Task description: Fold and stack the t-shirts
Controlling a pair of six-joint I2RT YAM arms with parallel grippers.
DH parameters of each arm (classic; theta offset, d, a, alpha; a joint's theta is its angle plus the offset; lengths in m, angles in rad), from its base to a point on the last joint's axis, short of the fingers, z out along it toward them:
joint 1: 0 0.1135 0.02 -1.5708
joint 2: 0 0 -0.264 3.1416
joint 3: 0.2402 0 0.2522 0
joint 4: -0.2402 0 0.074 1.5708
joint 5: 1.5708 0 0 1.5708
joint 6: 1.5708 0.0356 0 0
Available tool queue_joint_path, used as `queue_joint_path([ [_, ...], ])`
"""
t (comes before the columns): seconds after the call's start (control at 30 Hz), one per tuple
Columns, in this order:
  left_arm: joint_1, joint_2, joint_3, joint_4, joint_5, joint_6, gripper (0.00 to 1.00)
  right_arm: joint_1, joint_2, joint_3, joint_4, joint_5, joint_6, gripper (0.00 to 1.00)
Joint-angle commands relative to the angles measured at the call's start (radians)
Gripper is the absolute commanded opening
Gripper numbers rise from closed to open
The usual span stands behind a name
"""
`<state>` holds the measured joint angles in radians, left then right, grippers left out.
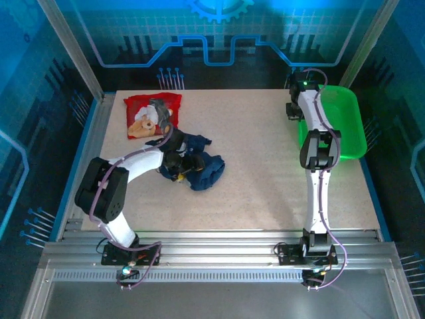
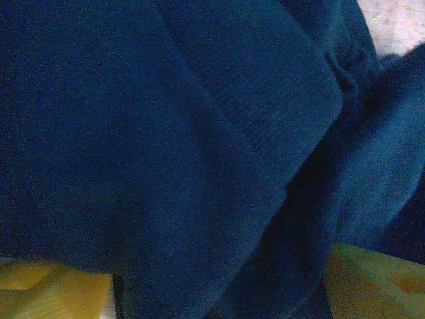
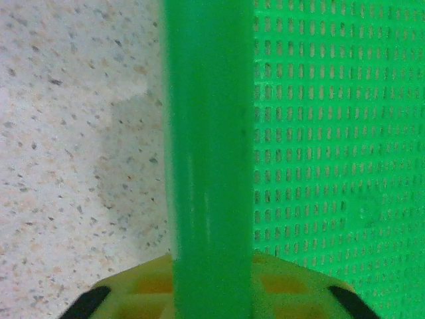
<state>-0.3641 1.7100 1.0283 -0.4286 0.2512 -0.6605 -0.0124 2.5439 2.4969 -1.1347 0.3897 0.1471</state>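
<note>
Red t-shirt [image 1: 139,106] looks folded; navy t-shirt [image 1: 207,170] is crumpled (can't tell if left gripper [image 1: 175,164] holds it); right gripper [image 3: 212,282] pinches green mesh basket [image 3: 206,133] rim

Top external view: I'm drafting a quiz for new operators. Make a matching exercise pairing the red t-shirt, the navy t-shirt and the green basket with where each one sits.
Things:
1. red t-shirt
2. navy t-shirt
3. green basket

Places:
A. far right side of the table
B. crumpled near the middle, at the left gripper
C. far left corner, picture facing up

Pairs: 1-C; 2-B; 3-A
</note>
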Motion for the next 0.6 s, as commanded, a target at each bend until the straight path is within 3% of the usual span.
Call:
queue_joint_path([
  [0.0, -0.010, 0.000, 0.052, 0.066, 0.099, -0.038, 0.86, 0.006, -0.035, 0.030, 0.020, -0.134, 0.002, 0.51],
  [0.07, -0.010, -0.033, 0.076, 0.068, 0.117, -0.041, 0.90, 0.024, -0.134, -0.072, 0.088, -0.213, -0.002, 0.68],
  [0.17, -0.002, -0.108, 0.116, 0.034, 0.121, -0.026, 0.95, 0.067, -0.320, -0.254, 0.190, -0.325, 0.004, 0.82],
  [0.3, 0.042, -0.221, 0.129, -0.027, 0.115, -0.009, 0.96, 0.159, -0.495, -0.437, 0.222, -0.432, -0.001, 0.85],
  [0.57, 0.262, -0.317, 0.054, -0.135, 0.076, 0.073, 0.97, 0.339, -0.701, -0.768, 0.291, -0.534, 0.071, 0.84],
])
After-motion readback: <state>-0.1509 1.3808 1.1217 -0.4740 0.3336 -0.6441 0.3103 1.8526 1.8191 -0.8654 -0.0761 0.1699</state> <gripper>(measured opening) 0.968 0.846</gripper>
